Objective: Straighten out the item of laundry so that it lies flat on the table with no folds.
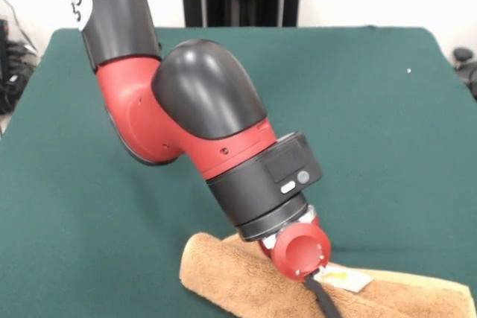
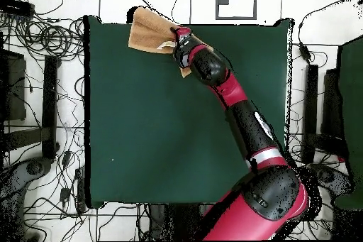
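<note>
One orange-tan towel (image 1: 246,281) lies bunched and folded at the near edge of the green counter (image 1: 373,124) in the front view; seen from overhead, that same towel (image 2: 150,33) sits at the far edge, left of the middle, with part of it reaching past the counter's (image 2: 156,125) rim. The red and black arm (image 1: 216,132) reaches down over it, its wrist end just above the cloth beside a small white tag (image 1: 344,278). The pincer is hidden behind the wrist, so I cannot tell if it is released or clenched.
</note>
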Tool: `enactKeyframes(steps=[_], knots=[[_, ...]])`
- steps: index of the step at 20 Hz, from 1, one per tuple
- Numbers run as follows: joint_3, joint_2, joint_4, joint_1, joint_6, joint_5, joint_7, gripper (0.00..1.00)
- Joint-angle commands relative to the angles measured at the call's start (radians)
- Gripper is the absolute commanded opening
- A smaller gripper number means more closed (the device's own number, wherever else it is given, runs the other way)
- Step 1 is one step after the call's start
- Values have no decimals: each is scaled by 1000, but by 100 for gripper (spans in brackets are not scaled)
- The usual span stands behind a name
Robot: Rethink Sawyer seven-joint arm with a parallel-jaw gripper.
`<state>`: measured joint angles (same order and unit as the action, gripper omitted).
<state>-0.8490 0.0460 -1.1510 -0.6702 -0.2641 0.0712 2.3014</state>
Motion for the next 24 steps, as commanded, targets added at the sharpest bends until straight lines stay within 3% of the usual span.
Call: enactKeyframes(steps=[1,6,10,18,19,24], knots=[[46,-88,-183,-12,-80,-50,126,0],[97,-333,-456,-49,-185,-142,307,0],[96,-475,-605,-72,-256,-228,358,0],[66,-564,-779,-119,-200,-321,328,0],[91,-538,-736,-100,-214,-327,310,0],[60,-577,-812,-112,-205,-401,328,0]])
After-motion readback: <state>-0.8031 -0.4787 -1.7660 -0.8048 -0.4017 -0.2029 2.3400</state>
